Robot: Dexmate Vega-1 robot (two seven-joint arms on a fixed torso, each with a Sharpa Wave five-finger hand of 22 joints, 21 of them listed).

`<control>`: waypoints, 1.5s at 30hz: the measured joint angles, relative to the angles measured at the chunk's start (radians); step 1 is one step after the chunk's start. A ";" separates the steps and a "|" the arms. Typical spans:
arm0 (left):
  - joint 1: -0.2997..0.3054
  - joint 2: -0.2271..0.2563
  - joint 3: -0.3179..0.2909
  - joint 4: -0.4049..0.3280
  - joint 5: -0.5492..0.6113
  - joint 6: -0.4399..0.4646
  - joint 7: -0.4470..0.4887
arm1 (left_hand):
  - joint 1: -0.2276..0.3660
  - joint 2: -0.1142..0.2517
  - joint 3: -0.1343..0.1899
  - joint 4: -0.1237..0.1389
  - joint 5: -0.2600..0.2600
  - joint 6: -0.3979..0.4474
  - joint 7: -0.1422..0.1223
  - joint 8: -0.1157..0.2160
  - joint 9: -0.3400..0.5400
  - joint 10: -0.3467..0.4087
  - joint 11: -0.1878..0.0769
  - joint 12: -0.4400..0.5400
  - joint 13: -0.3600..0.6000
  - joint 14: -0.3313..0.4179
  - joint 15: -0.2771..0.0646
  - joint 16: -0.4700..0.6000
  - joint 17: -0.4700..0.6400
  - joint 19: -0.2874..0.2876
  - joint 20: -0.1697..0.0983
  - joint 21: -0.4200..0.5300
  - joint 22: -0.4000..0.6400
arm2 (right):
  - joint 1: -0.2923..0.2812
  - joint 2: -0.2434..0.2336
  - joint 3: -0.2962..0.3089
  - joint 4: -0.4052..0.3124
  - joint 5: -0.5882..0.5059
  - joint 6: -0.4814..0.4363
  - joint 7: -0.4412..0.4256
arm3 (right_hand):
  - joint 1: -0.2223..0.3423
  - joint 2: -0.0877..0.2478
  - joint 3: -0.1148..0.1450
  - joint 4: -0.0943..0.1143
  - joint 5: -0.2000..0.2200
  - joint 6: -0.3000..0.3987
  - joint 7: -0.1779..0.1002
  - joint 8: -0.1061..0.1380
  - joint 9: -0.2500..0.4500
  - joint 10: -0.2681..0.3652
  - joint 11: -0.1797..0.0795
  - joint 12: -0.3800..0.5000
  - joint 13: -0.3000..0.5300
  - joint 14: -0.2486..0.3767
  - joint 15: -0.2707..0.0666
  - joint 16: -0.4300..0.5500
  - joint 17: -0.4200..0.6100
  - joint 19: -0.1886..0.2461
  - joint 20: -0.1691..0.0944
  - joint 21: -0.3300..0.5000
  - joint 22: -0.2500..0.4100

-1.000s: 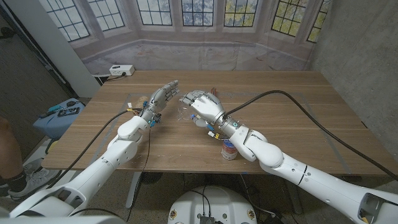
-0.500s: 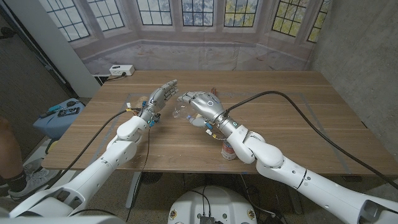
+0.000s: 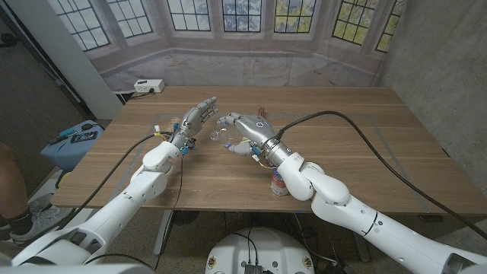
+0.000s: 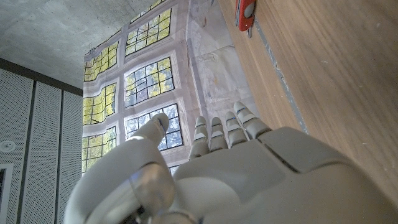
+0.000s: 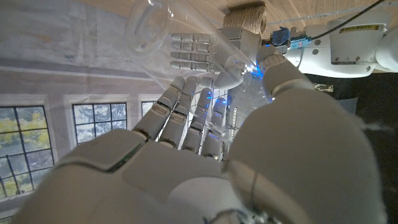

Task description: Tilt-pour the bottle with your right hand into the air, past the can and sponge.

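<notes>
Two hands are meeting over the middle of the wooden counter (image 3: pixel 358 129), and the right hand (image 3: pixel 247 131) is grasping a clear plastic bottle (image 3: pixel 221 138), fingers wrapped around its body. The bottle is lying tipped well over, its open mouth pointing toward the left hand (image 3: pixel 196 118). From the right wrist view the bottle (image 5: pixel 186 43) is showing as a see-through cylinder running across the fingers (image 5: pixel 186 106), its round mouth out past the fingertips.

Just beside that mouth, the left hand is standing raised off the counter, fingers straight and slightly apart, grasping nothing. In the left wrist view the left hand (image 4: pixel 211 174) is reaching along the counter's edge with fingers extended.

Moving outward, the can (image 3: pixel 281 183) is standing upright under the right forearm near the front edge, blue and red on its label. Something pale is peeking out beneath the right hand; what it is cannot be told. A black cable (image 3: pixel 365 125) is arching over the counter's right half. At the far left corner a small white box (image 3: pixel 148 85) is sitting. A person's leg (image 3: pixel 9 183) is showing at the left edge.
</notes>
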 measured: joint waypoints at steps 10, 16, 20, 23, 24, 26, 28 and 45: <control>-0.010 -0.004 0.001 0.016 -0.006 -0.003 -0.019 | 0.000 0.000 0.000 0.000 0.000 0.000 0.000 0.000 0.000 0.000 0.000 0.000 0.000 0.000 0.000 0.000 0.000 0.000 0.000 -0.006 0.000 | -0.029 0.016 0.030 -0.024 0.109 -0.006 0.031 | 0.000 0.000 0.000 0.000 -0.003 0.000 0.008 -0.002 -0.004 -0.003 0.009 0.000 0.001 -0.004 0.004 0.005 0.013 0.000 0.000 0.000 0.006; -0.028 -0.011 0.005 0.042 -0.008 -0.005 -0.035 | 0.000 0.000 0.000 0.000 0.000 0.000 0.000 0.000 0.000 0.000 0.000 0.000 0.000 0.000 0.000 0.000 0.000 0.000 0.000 -0.006 0.000 | -0.045 0.026 0.043 -0.035 0.236 -0.018 0.047 | 0.000 0.000 0.000 0.000 -0.007 0.002 0.010 -0.002 -0.005 0.001 0.013 -0.001 -0.002 -0.004 0.004 0.005 0.014 0.000 0.000 0.000 0.006; -0.037 -0.015 0.006 0.056 -0.010 -0.007 -0.043 | 0.000 0.000 0.000 0.000 0.000 0.000 0.000 0.000 0.000 0.000 0.000 0.000 0.000 0.000 0.000 0.000 0.000 0.000 0.000 -0.006 0.000 | -0.053 0.032 0.044 -0.043 0.286 -0.028 0.047 | 0.000 0.000 0.000 0.000 -0.011 -0.001 0.013 -0.002 -0.005 -0.002 0.017 -0.001 -0.005 -0.006 0.001 0.005 0.018 0.000 0.000 0.000 0.006; -0.041 -0.016 0.007 0.063 -0.011 -0.007 -0.048 | 0.000 0.000 0.000 0.000 0.000 0.000 0.000 0.000 0.000 0.000 0.000 0.000 0.000 0.000 0.000 0.000 0.000 0.000 0.000 -0.006 0.000 | -0.058 0.037 0.045 -0.051 0.316 -0.037 0.047 | 0.000 0.000 0.000 0.000 -0.011 -0.003 0.015 -0.002 -0.005 -0.002 0.017 -0.003 -0.005 -0.006 0.001 0.005 0.018 0.000 0.000 0.000 0.006; -0.042 -0.016 0.007 0.065 -0.012 -0.007 -0.050 | 0.001 0.001 0.000 0.000 0.000 0.000 0.000 0.000 0.000 0.000 0.000 0.000 0.000 0.000 0.000 0.000 0.000 0.000 0.000 -0.006 0.000 | -0.060 0.039 0.045 -0.053 0.326 -0.041 0.047 | 0.000 0.000 0.000 0.000 -0.011 -0.003 0.015 -0.002 -0.005 -0.002 0.017 -0.003 -0.005 -0.006 0.001 0.005 0.019 0.000 0.000 0.000 0.005; -0.043 -0.016 0.007 0.067 -0.012 -0.007 -0.053 | 0.003 0.003 0.000 0.000 0.000 0.000 0.000 0.000 0.000 0.000 0.000 0.000 0.000 0.000 0.000 0.000 0.000 0.000 0.000 -0.006 0.000 | -0.063 0.043 0.045 -0.059 0.342 -0.048 0.047 | 0.000 0.000 0.000 0.000 -0.012 -0.003 0.015 -0.002 -0.005 -0.002 0.017 -0.002 -0.005 -0.006 0.001 0.005 0.023 0.000 0.000 0.000 0.005; -0.043 -0.016 0.007 0.067 -0.013 -0.008 -0.056 | 0.005 0.005 0.000 0.000 0.000 0.000 0.000 0.000 0.000 0.000 0.000 0.000 0.000 0.000 0.000 0.000 0.000 0.000 0.000 -0.006 0.000 | -0.066 0.046 0.044 -0.064 0.342 -0.048 0.047 | 0.000 0.000 -0.003 0.003 -0.014 0.002 0.020 -0.002 -0.005 -0.002 0.017 0.000 -0.005 -0.006 0.001 0.005 0.023 -0.004 -0.004 0.000 0.005; -0.048 -0.016 0.006 0.079 -0.001 -0.033 -0.051 | 0.005 0.005 0.000 0.000 0.000 0.000 0.000 0.000 0.000 -0.017 0.005 -0.004 0.000 -0.022 0.004 -0.009 0.000 -0.004 -0.004 -0.013 0.000 | -0.107 0.076 0.028 -0.135 0.452 -0.146 0.005 | 0.031 0.004 -0.004 0.004 -0.022 0.001 0.033 -0.006 -0.004 -0.006 0.041 0.004 -0.004 -0.011 -0.003 0.012 0.037 -0.013 0.002 0.000 0.005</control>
